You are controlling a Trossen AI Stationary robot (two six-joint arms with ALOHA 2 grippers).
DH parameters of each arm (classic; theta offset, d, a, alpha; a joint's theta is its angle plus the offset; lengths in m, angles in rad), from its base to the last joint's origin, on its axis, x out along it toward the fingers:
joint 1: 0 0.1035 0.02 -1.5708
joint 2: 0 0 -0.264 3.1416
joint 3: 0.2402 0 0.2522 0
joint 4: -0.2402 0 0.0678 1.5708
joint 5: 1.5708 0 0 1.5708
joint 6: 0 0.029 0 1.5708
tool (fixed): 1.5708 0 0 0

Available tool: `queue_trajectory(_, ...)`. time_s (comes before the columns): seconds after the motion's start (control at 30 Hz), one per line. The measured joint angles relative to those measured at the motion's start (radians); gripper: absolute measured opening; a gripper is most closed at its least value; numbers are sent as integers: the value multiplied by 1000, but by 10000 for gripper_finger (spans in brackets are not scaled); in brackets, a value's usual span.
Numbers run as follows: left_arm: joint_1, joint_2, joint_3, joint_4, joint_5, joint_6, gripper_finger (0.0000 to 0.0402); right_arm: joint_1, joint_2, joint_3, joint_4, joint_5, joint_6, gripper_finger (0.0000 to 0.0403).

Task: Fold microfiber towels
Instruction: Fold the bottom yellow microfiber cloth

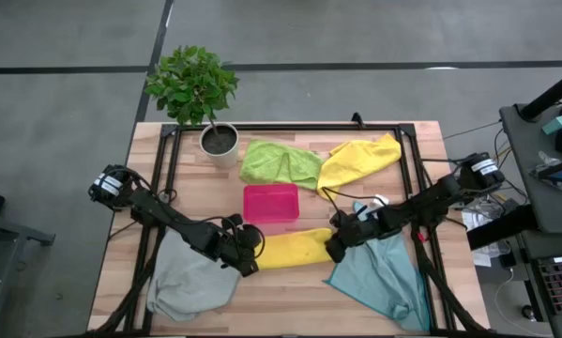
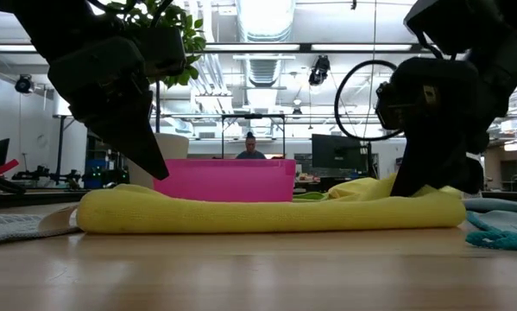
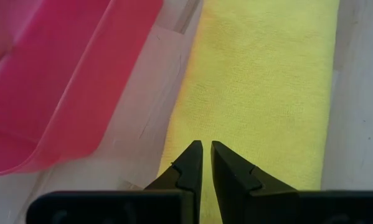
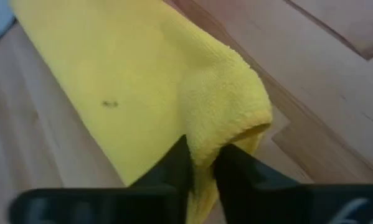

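Now | left gripper (image 1: 250,252) fingers together by folded yellow towel (image 1: 295,247) | right gripper (image 4: 202,163) fingers pinching its end

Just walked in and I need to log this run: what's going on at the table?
The two arms are folding a yellow towel, already a long strip, in front of the pink tray. The right gripper pinches one end of it; the left gripper is shut at the other end. A grey towel, teal towel, green towel and a second yellow one lie around unfolded.
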State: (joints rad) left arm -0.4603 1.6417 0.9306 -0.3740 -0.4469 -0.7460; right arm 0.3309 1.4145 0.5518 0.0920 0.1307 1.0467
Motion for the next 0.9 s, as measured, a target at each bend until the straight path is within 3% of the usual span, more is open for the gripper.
queue_trajectory(0.07,0,0,0,1,0,0,19,0,-16,0,-3,0,-11,19)
queue_trajectory(0.23,-5,0,-5,28,0,2,19,0,-97,0,-76,0,-10,11)
queue_trajectory(0.6,-26,0,-17,71,0,28,19,-31,-275,136,-584,16,12,9)
queue_trajectory(0.73,-26,0,-77,228,0,58,19,-45,-265,221,-719,27,8,9)
queue_trajectory(0.9,-26,0,-158,427,0,80,19,-48,-217,292,-738,18,-1,9)
